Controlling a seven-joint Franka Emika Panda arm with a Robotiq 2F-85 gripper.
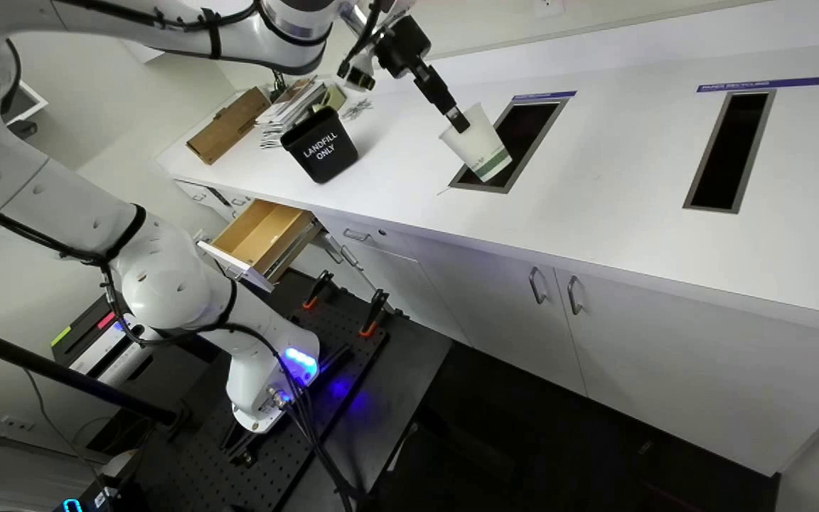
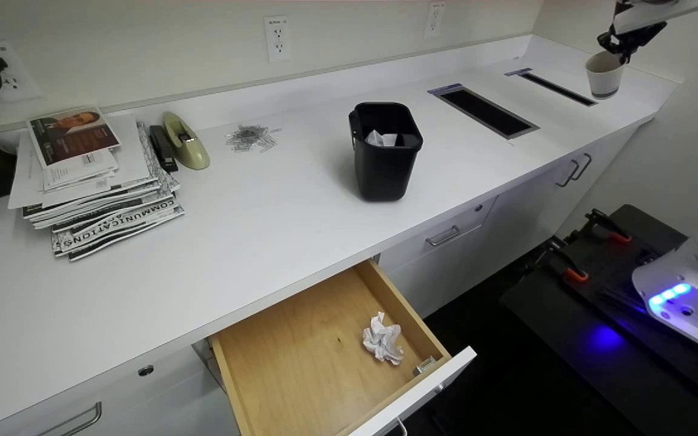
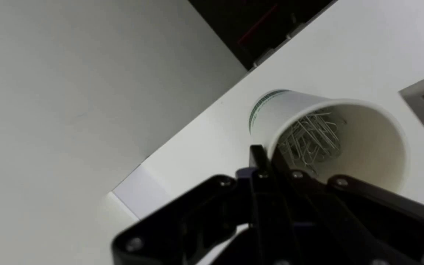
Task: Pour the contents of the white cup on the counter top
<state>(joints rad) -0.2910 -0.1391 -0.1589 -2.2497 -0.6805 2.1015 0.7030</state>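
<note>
The white cup [image 1: 479, 148], with a green band near its base, is held nearly upright above the counter top [image 1: 616, 185]; it also shows in an exterior view [image 2: 604, 77] and in the wrist view [image 3: 285, 108]. My gripper [image 3: 270, 154] is shut on the cup's rim, one finger inside and one outside; its fingers show in both exterior views [image 1: 459, 119] [image 2: 623, 56]. The contents are silver paper clips [image 3: 313, 138], seen inside the cup in the wrist view. A heap of similar paper clips [image 2: 251, 138] lies on the counter top [image 2: 264, 218].
A black bin [image 2: 385, 169] with paper inside stands on the counter. Beyond it are a magazine stack [image 2: 106, 188] and a green tape dispenser [image 2: 185, 142]. Two framed slots [image 1: 544, 121] [image 1: 731, 149] cut the surface. An open drawer [image 2: 288, 369] holds crumpled paper [image 2: 382, 339].
</note>
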